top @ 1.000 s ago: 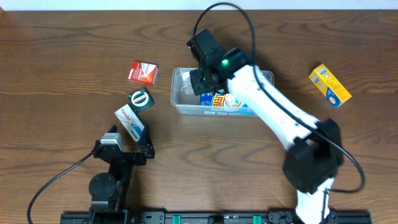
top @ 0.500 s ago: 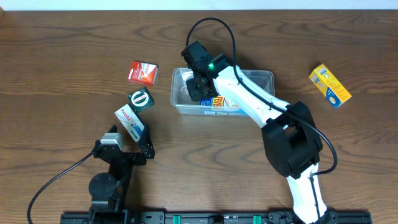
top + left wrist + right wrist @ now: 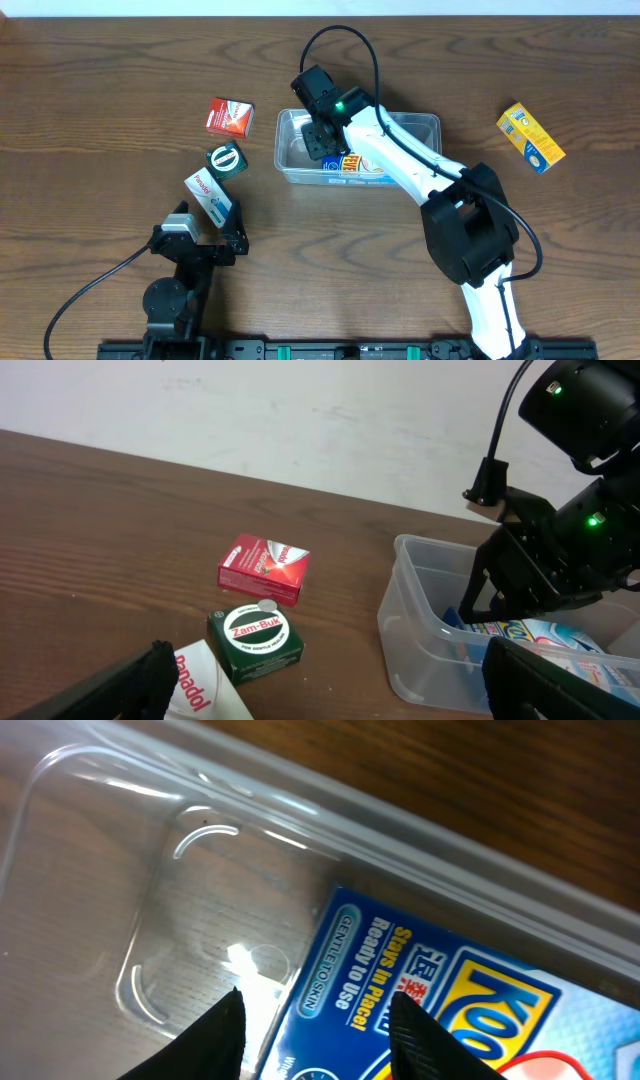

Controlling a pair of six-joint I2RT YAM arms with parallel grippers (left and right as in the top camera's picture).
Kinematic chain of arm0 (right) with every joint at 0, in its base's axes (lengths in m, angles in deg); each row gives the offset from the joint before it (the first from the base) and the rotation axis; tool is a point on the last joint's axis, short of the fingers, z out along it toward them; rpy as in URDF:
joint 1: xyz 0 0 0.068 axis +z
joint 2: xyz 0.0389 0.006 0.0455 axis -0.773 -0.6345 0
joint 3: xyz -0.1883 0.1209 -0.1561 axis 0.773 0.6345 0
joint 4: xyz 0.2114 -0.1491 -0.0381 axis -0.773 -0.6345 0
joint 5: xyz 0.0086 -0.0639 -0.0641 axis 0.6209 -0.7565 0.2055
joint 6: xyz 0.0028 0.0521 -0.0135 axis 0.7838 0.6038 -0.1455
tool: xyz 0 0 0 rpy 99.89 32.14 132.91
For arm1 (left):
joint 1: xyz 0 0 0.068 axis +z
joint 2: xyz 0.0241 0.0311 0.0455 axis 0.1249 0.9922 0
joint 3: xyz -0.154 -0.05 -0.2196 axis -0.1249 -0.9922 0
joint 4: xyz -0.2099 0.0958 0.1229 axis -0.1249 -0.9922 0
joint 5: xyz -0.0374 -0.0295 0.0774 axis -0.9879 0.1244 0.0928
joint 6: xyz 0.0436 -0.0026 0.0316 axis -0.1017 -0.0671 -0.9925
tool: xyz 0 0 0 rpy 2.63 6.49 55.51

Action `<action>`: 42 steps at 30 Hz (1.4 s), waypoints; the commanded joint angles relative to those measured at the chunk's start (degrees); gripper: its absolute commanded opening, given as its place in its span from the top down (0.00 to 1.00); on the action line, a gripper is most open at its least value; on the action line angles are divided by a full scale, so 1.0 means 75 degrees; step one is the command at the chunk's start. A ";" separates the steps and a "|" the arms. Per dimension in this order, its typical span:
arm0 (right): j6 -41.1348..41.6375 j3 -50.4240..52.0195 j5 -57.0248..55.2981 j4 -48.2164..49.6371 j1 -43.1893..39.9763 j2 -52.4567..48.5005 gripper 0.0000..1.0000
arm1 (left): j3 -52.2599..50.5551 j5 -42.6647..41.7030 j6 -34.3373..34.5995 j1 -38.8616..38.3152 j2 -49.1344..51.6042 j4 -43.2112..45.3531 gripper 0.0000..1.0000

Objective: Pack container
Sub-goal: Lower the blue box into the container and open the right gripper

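Overhead, the right gripper [image 3: 322, 140] is reaching down into the clear plastic container [image 3: 424, 119], over its left half. Its white arm is stretching across the tub toward the near edge of the table. In the right wrist view its two dark fingertips [image 3: 220, 1040] are standing partly apart, neither wide nor closed, with nothing pinched between them. They are hovering over the edge of a blue box [image 3: 450, 1000] printed "Ready To Use", which is lying flat on the container's floor and filling its right part, with the see-through floor showing to the left of it. Whether the tips are touching the box I cannot tell. The container is sitting around the middle of the wooden table [image 3: 100, 90], toward the far side, with a long side facing the robot. To its left, a red box [image 3: 230, 116] is lying farthest back, a green Zam-Buk box [image 3: 225, 160] is lying just nearer, and a white Panadol box [image 3: 208, 194] is lying nearer again, just in front of the left gripper [image 3: 328, 665]. That gripper is hovering well above the table by the near edge, its jaws spread wide and holding nothing. Far off to the right, well apart from the container, a yellow box [image 3: 531, 137] is lying at a slant on the wood.
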 commanded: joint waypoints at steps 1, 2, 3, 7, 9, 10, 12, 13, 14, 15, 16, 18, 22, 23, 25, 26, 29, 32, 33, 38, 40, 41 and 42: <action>-0.0096 0.0020 -0.0230 -0.0006 0.0070 -0.0055 0.52 | -0.0131 -0.0154 -0.0073 0.0032 -0.0006 -0.0254 0.02; -0.0122 0.0035 -0.0230 -0.0003 0.0079 -0.0058 0.48 | -0.0131 -0.0152 -0.0073 0.0032 -0.0006 -0.0254 0.02; -0.0125 0.0061 -0.0239 0.0006 0.0085 -0.0058 0.45 | -0.0131 -0.0154 -0.0073 0.0032 -0.0006 -0.0254 0.02; -0.0175 0.0219 -0.0350 0.0023 0.0134 -0.0064 0.37 | -0.0131 -0.0154 -0.0073 0.0032 -0.0006 -0.0254 0.02; -0.0172 0.0277 -0.0376 0.0015 0.0152 -0.0064 0.36 | -0.0131 -0.0152 -0.0073 0.0032 -0.0006 -0.0254 0.02; -0.0152 0.0306 -0.0373 0.0012 0.0163 -0.0064 0.36 | -0.0131 -0.0154 -0.0073 0.0032 -0.0006 -0.0254 0.02; 0.0105 0.0356 -0.0463 -0.0009 0.0175 -0.0064 0.36 | -0.0131 -0.0152 -0.0070 0.0032 -0.0006 -0.0254 0.02; 0.0326 0.0370 -0.0525 -0.0041 0.0178 -0.0064 0.36 | -0.0131 -0.0154 -0.0073 0.0032 -0.0006 -0.0254 0.02; 0.0516 0.0385 -0.0551 -0.0067 0.0178 -0.0064 0.36 | -0.0131 -0.0154 -0.0073 0.0032 -0.0006 -0.0254 0.02; 0.0717 0.0405 -0.0577 -0.0079 0.0178 -0.0064 0.35 | -0.0131 -0.0154 -0.0073 0.0032 -0.0006 -0.0254 0.02; 0.0880 0.0411 -0.0583 -0.0105 0.0178 -0.0064 0.34 | -0.0131 -0.0154 -0.0073 0.0032 -0.0006 -0.0254 0.02; 0.1253 0.0411 -0.0629 -0.0166 0.0178 -0.0064 0.29 | -0.0131 -0.0154 -0.0073 0.0032 -0.0006 -0.0254 0.02; 0.1848 0.0411 -0.0629 -0.0274 0.0178 -0.0064 0.20 | -0.0131 -0.0154 -0.0073 0.0032 -0.0006 -0.0254 0.02; 0.1970 0.0411 -0.0627 -0.0300 0.0178 -0.0064 0.19 | -0.0131 -0.0152 -0.0073 0.0032 -0.0006 -0.0254 0.02; 0.2142 0.0414 -0.0627 -0.0323 0.0178 -0.0064 0.15 | -0.0131 -0.0154 -0.0073 0.0032 -0.0006 -0.0254 0.02; 0.2215 0.0417 -0.0629 -0.0335 0.0178 -0.0064 0.14 | -0.0131 -0.0152 -0.0073 0.0032 -0.0006 -0.0254 0.02; 0.2451 0.0417 -0.0632 -0.0385 0.0178 -0.0064 0.11 | -0.0131 -0.0154 -0.0073 0.0032 -0.0006 -0.0254 0.02; 0.2789 0.0417 -0.0749 -0.0487 0.0178 -0.0064 0.08 | -0.0131 -0.0154 -0.0073 0.0032 -0.0006 -0.0254 0.02; 0.2844 0.0417 -0.0746 -0.0504 0.0178 -0.0064 0.08 | -0.0131 -0.0154 -0.0070 0.0032 -0.0006 -0.0254 0.02; 0.2850 0.0420 -0.0755 -0.0612 0.0178 -0.0064 0.07 | -0.0131 -0.0154 -0.0073 0.0032 -0.0006 -0.0254 0.02; 0.2821 0.0425 -0.0807 -0.0667 0.0178 -0.0064 0.07 | -0.0131 -0.0154 -0.0073 0.0032 -0.0006 -0.0254 0.02; 0.2736 0.0446 -0.0807 -0.0667 0.0178 -0.0064 0.06 | -0.0131 -0.0154 -0.0073 0.0032 -0.0006 -0.0254 0.02; 0.2693 0.0452 -0.0810 -0.0673 0.0178 -0.0064 0.06 | -0.0131 -0.0154 -0.0073 0.0032 -0.0006 -0.0254 0.02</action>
